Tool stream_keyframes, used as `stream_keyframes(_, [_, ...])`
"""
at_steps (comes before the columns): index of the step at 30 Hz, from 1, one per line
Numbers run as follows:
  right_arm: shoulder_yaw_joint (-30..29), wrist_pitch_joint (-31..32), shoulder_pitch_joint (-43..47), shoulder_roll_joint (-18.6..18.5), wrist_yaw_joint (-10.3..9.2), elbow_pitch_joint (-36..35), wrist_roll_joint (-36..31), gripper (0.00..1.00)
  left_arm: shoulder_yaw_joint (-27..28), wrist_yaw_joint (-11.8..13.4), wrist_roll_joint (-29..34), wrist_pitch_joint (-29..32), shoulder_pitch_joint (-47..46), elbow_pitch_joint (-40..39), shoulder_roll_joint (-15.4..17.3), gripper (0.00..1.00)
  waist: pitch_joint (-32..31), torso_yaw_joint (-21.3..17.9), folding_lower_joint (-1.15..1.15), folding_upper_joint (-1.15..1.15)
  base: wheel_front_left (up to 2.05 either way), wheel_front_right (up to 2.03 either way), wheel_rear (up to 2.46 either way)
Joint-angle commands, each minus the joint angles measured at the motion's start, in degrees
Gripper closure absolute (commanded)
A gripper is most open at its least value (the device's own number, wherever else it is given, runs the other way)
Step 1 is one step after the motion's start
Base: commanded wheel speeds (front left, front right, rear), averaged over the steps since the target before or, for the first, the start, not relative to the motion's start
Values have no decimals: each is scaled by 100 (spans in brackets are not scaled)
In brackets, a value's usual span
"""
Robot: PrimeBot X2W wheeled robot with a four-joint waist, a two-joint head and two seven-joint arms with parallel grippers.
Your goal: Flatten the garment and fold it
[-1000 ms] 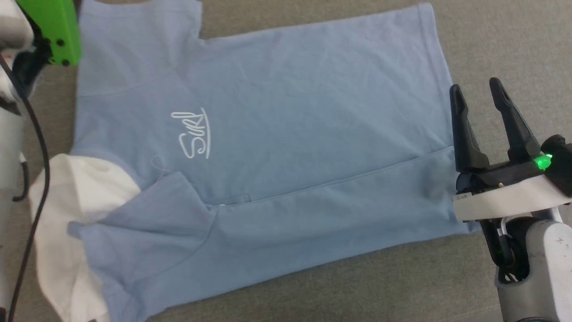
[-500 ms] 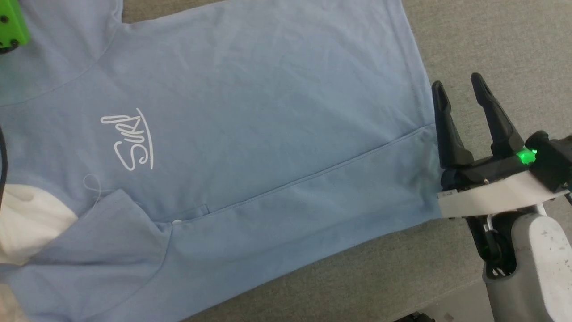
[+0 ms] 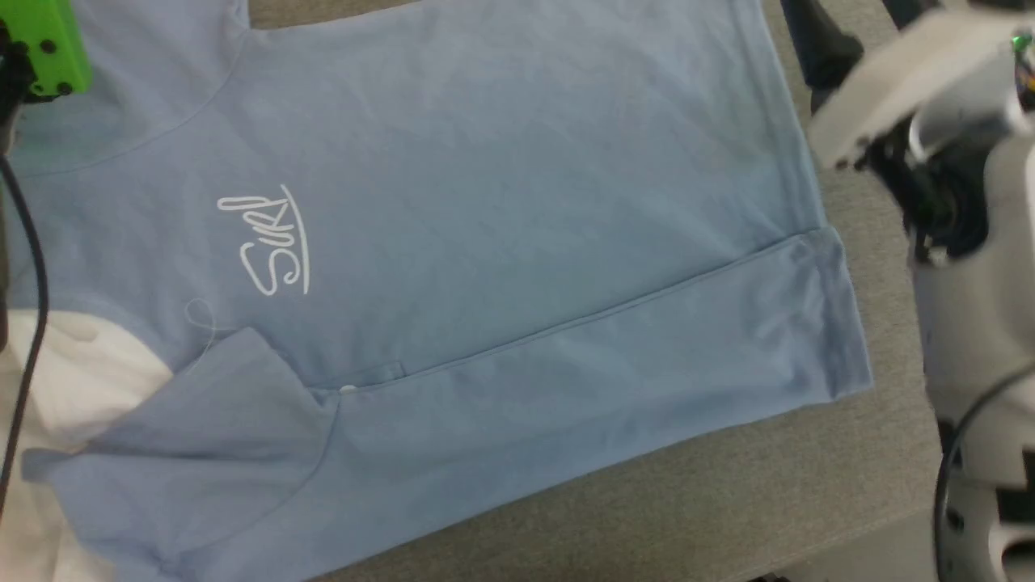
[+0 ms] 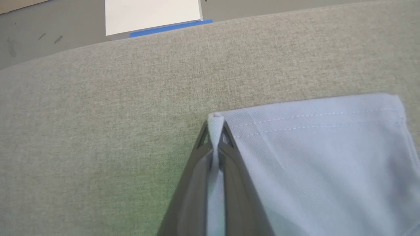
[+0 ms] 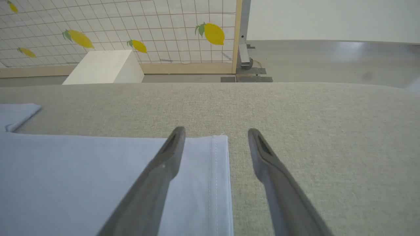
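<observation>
1. Right gripper [image 5: 215, 131] has swung to the far hem corner, fingers apart over it; left gripper [image 4: 216, 131] clamps a hemmed corner.
2. Shirt [image 3: 517, 202] lies spread on the table [image 3: 687, 501]: light, limp; grip stitched corners.

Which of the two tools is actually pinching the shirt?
The left tool, shut on a corner of the shirt; the right tool stands open over the hem.

Head view: I get the garment [image 3: 501, 242] cut off at the top, left and bottom edges. Right gripper [image 3: 853, 24] is blurred, its fingertips past the top edge. Left wrist view: the garment's corner is hidden between the 2 fingers of the left gripper [image 4: 216, 129]; how deep, can't tell.
</observation>
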Motion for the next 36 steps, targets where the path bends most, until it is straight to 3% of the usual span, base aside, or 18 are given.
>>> stream_keyframes(1, [-87, 250, -289, 68, -8, 261, 57, 0, -25, -51, -8, -67, 26, -3, -57, 100, 10, 145, 0, 0, 0, 0, 0])
stream_keyframes(6, [-637, 1563, -1266, 223, -8, 1413, -179, 0, -171, -186, -12, -291, -127, 43, -281, 100, 60, 438, 0, 0, 0, 0, 0])
stream_keyframes(12, [-1153, 2594, -1913, 329, -8, 2165, -1109, 0, -293, -343, -34, -536, -323, 176, -492, 100, 178, 637, 0, 0, 0, 0, 0])
stream_keyframes(14, [-1266, 2937, -2008, 365, -8, 2324, -1409, 49, -315, -377, -46, -598, -369, 246, -540, 100, 197, 668, 0, 0, 0, 0, 0])
stream_keyframes(17, [-1389, 3325, -2058, 412, -8, 2418, -1771, 84, -338, -439, -65, -695, -427, 362, -580, 100, 213, 697, 0, 0, 0, 0, 0])
stream_keyframes(19, [-1439, 3410, -2061, 440, -8, 2394, -1874, 100, -349, -490, -78, -781, -464, 423, -603, 100, 216, 716, 0, 0, 0, 0, 0])
stream_keyframes(24, [-1328, 3005, -1986, 477, -8, 2193, -1879, 100, -304, -621, -55, -1345, -556, 517, -623, 100, 191, 742, 0, 0, 0, 0, 0])
stream_keyframes(30, [-1016, 1589, -1321, 470, -8, 1840, -1312, 100, -31, -867, -298, -2754, -131, 492, -793, 100, -189, 838, 0, 0, 0, 0, 0])
stream_keyframes(36, [-529, 189, -213, 129, -8, 1279, -612, 100, 159, -1128, -581, -4027, 983, 28, -929, 100, -855, 1024, 0, 0, 0, 0, 0])
